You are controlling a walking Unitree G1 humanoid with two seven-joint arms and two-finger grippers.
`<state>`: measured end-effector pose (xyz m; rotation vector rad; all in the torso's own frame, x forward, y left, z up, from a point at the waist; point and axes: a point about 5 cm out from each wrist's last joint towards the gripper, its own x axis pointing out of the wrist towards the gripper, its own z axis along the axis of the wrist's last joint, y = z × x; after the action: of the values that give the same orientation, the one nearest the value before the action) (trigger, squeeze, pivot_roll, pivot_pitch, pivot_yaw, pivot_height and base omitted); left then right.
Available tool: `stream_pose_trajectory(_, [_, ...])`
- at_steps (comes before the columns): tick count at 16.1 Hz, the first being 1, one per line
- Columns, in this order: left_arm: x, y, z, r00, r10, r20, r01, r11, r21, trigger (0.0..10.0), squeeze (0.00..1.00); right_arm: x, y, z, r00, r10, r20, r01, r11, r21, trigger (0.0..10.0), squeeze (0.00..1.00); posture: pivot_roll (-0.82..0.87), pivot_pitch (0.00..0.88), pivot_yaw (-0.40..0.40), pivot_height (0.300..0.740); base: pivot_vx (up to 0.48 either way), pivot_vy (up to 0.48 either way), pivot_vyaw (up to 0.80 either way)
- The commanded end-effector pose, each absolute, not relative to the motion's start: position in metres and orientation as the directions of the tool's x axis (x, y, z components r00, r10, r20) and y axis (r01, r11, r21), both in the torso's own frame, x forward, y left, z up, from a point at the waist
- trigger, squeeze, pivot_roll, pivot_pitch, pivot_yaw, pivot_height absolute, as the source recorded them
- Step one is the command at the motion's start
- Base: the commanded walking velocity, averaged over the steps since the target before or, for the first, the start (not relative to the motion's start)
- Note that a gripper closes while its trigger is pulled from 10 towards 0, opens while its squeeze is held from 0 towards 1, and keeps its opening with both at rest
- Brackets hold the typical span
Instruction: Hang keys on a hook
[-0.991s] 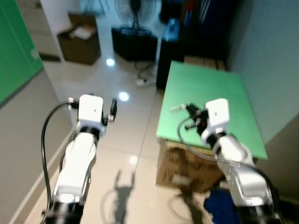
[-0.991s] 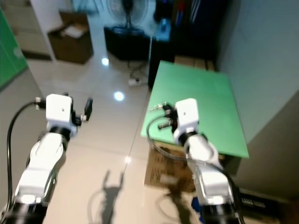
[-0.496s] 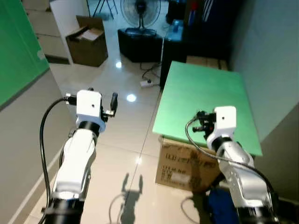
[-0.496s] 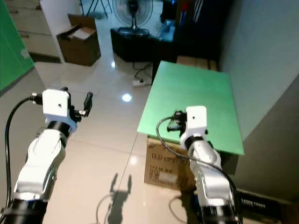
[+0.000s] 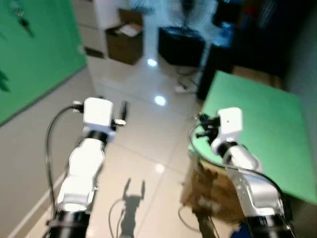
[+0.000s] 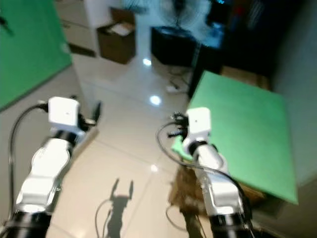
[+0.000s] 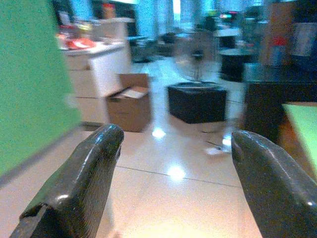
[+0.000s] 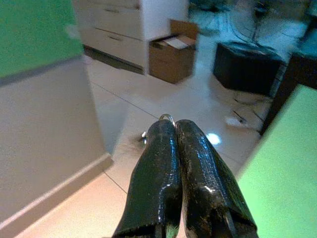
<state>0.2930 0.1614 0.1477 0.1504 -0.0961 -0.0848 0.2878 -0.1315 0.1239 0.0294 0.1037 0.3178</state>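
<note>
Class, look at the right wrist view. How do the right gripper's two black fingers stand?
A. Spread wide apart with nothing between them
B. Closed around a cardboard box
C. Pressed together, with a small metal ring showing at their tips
C: the right gripper has its fingers pressed side by side, and a small metal ring peeks out at the tips.

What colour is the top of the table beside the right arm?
The table top is plain light green, seen best in the right eye view.
</note>
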Motion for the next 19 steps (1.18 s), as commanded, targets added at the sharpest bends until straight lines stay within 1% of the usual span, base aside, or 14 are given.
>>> stream_pose_trajectory(1, [0.293,0.152,0.151,0.987,-0.120,0.102,0.105,0.984,0.146,10.0,0.00,0.287,-0.140,0.125,0.950,0.299,-0.093,-0.296,0.954,0.038,10.0,0.00,-0.02,0.000,-0.032,0.740,0.352,0.000,0.80])
stream_pose_trajectory(8, [0.292,0.147,0.148,0.985,-0.141,0.098,0.126,0.982,0.142,10.0,0.00,0.284,-0.135,0.121,0.929,0.356,-0.104,-0.356,0.934,0.018,10.0,0.00,-0.03,0.000,-0.028,0.740,0.352,0.000,0.80])
stream_pose_trajectory(13, [0.289,0.152,0.142,0.986,-0.147,0.074,0.134,0.978,0.160,10.0,0.00,0.284,-0.132,0.120,0.915,0.389,-0.107,-0.389,0.921,0.023,10.0,0.00,-0.02,0.000,-0.026,0.740,0.352,0.000,0.80])
stream_pose_trajectory(19, [0.291,0.145,0.140,0.978,-0.199,0.063,0.186,0.967,0.176,10.0,0.00,0.284,-0.132,0.120,0.901,0.420,-0.105,-0.421,0.907,0.020,10.0,0.00,-0.03,0.000,-0.016,0.740,0.344,0.000,0.80])
